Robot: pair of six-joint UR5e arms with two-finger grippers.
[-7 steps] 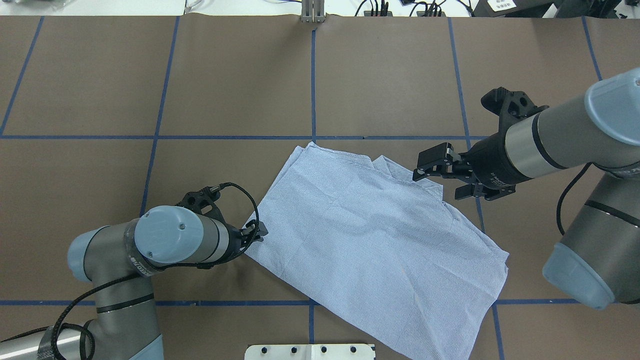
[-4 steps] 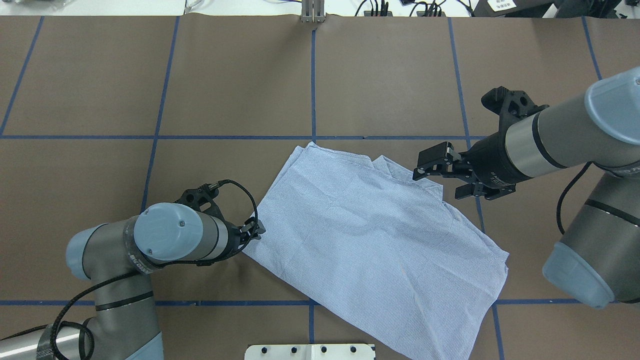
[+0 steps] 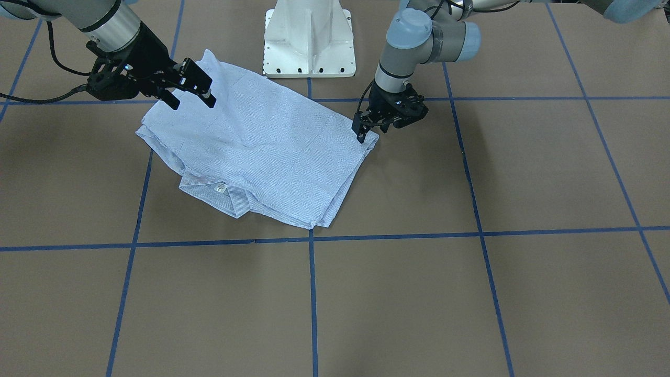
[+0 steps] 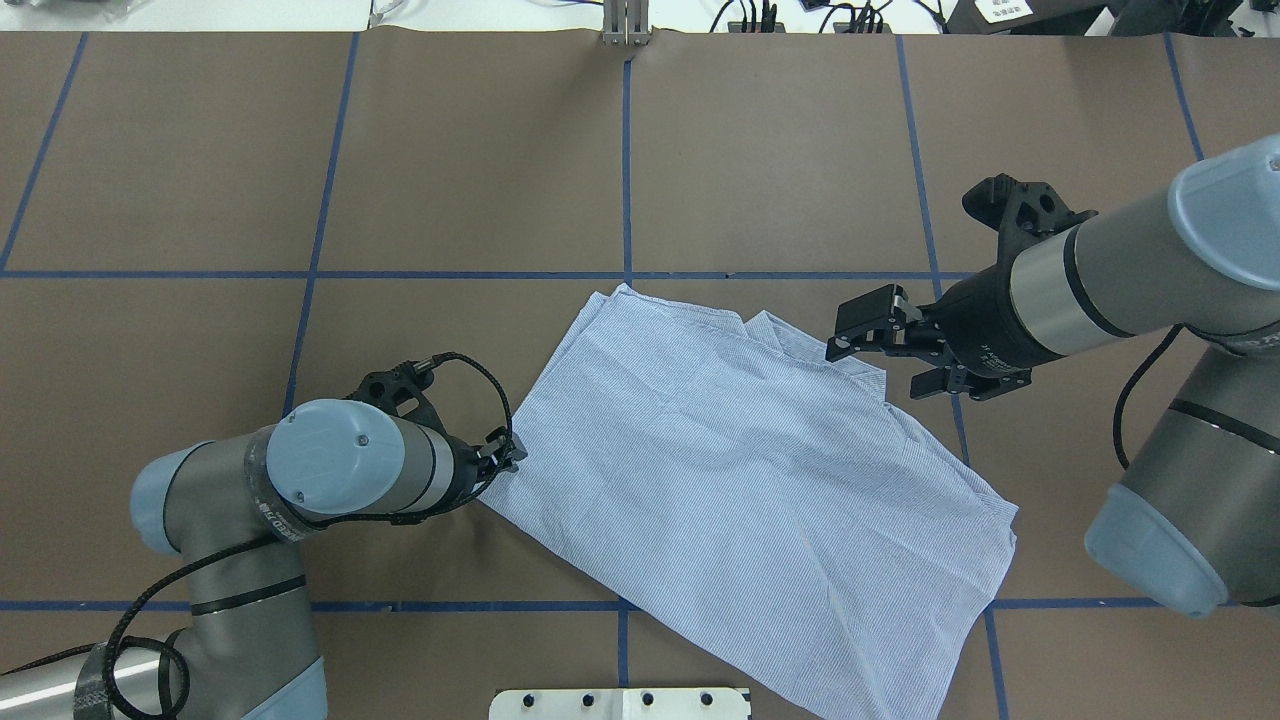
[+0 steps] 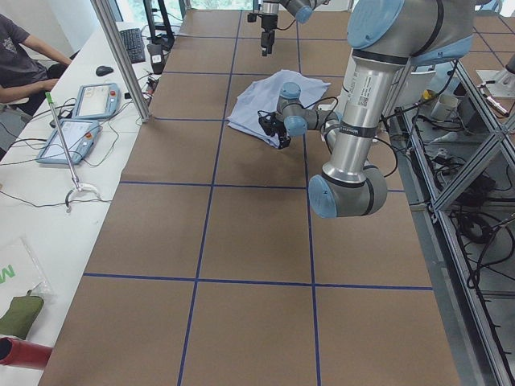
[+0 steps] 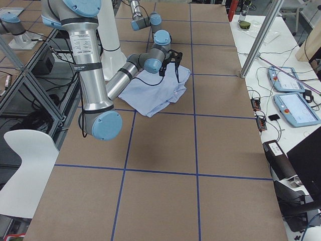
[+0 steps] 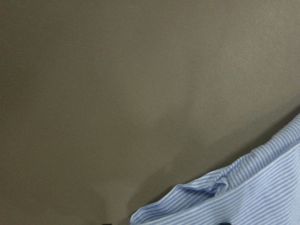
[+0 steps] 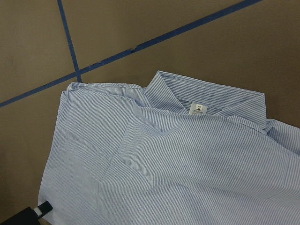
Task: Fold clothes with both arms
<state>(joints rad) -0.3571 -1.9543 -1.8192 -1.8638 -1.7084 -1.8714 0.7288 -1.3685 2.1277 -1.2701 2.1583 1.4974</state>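
**Left pincer open at one shirt corner, right pincer spread**

The left gripper [image 4: 510, 460] is open at the left corner of the shirt [image 4: 740, 480]. The shirt lies folded flat across the middle of the brown table [image 4: 450, 170]. The right gripper [image 4: 880, 365] hangs over the collar side, jaws apart.

Brown table [image 4: 480, 150] gridded with blue tape [image 4: 627, 170]. White pedestal [image 3: 310, 39] at top centre of the front view. In the left view's upper left: a seated person [image 5: 20, 56], keyboard [image 5: 133, 46], mouse [image 5: 104, 71], two pendants [image 5: 95, 100]. White chair [image 6: 25, 160] at the right view's lower left.
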